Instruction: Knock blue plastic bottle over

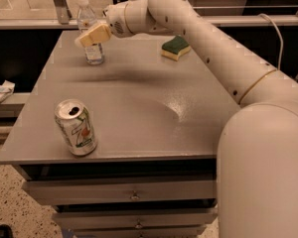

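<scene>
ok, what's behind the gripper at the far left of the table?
The blue plastic bottle, standing upright on the table. Its top and base show. The gripper covers its middle, so whether the two are touching cannot be seen.

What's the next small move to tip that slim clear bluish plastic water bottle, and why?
Probably a sideways push of the claw toward the left edge of the grey table. The claw sits at the upper half of the slim clear bluish plastic water bottle, which stands upright near the far left corner; pushing high should topple it rather than slide it.
</scene>
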